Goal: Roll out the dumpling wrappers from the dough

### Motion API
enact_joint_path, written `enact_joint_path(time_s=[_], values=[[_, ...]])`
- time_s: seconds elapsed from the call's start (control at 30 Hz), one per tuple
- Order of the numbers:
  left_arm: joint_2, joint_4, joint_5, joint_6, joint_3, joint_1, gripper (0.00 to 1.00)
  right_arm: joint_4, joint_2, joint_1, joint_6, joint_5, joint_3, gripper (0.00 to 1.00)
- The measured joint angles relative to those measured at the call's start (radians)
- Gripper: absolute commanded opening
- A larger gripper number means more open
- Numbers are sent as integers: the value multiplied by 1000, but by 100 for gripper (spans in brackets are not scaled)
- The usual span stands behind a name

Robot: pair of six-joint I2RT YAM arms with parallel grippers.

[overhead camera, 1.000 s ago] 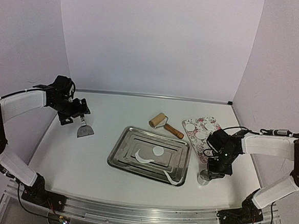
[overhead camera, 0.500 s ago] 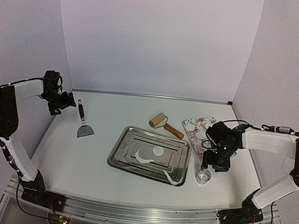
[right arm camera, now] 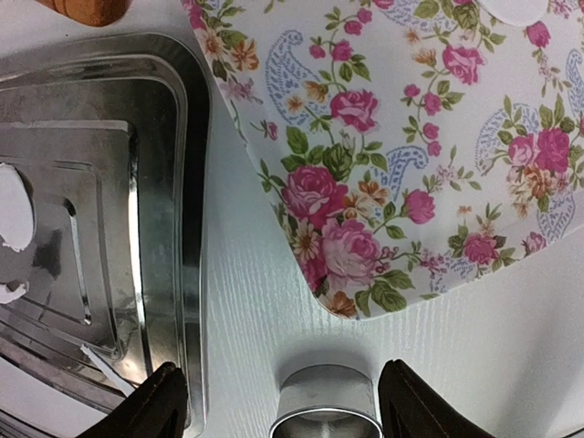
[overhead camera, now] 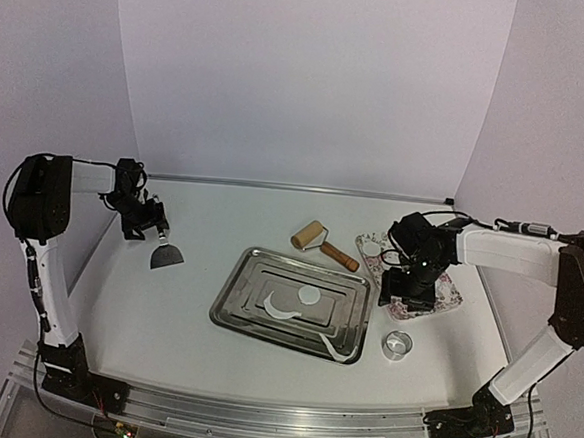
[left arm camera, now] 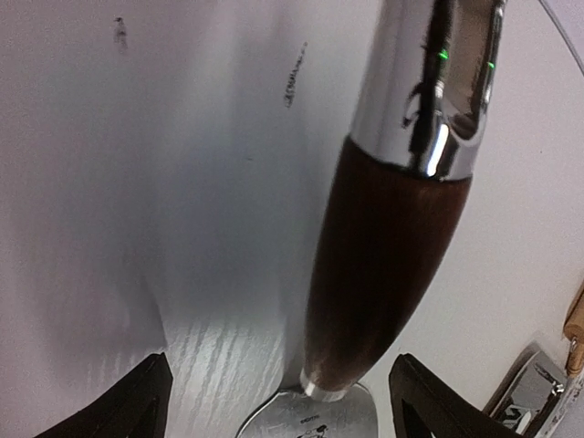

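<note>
My left arm stretches low over the table's (overhead camera: 165, 310) left side, left pincer (left arm camera: 279, 388) spread astride the scraper handle (left arm camera: 379, 265) (not squeezing it, I think). My right arm folds inward, right pincer (right arm camera: 283, 383) apart over the ring cutter (right arm camera: 327, 406), by the floral tray (right arm camera: 383, 182). One dumpling wrapper (overhead camera: 309, 294) lies in the metal tray (overhead camera: 233, 287).

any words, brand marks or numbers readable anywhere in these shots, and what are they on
No text here can be read.
Flat steel scraper with a dark wooden handle: a small stamped mark on the blade just below the handle, too small and blurred to read.
Rectangular flowered tray: printed roses and paisley only, no lettering.
</note>
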Motion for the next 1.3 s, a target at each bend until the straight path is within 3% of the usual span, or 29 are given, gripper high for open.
enact_joint_path(time_s=[0.1,0.37,0.43,0.7,0.9,1.13,1.3], values=[[58,0,-3,12,62,-33,62,-1,29,0,-5,0,21,71],[109,-4,-53,24,102,-105,9,-10,61,0,-13,1,50,71],[110,-6,-79,15,102,-115,1,-19,64,0,-17,1,64,71],[71,23,-92,49,57,-134,0,-52,78,0,-55,-19,204,74],[-75,25,125,158,23,-206,0,-61,133,0,-157,-201,397,77],[-224,21,398,197,-20,-441,0,-61,220,18,-217,-469,516,74],[-237,34,533,122,-98,-637,0,-32,224,51,-185,-574,537,66]])
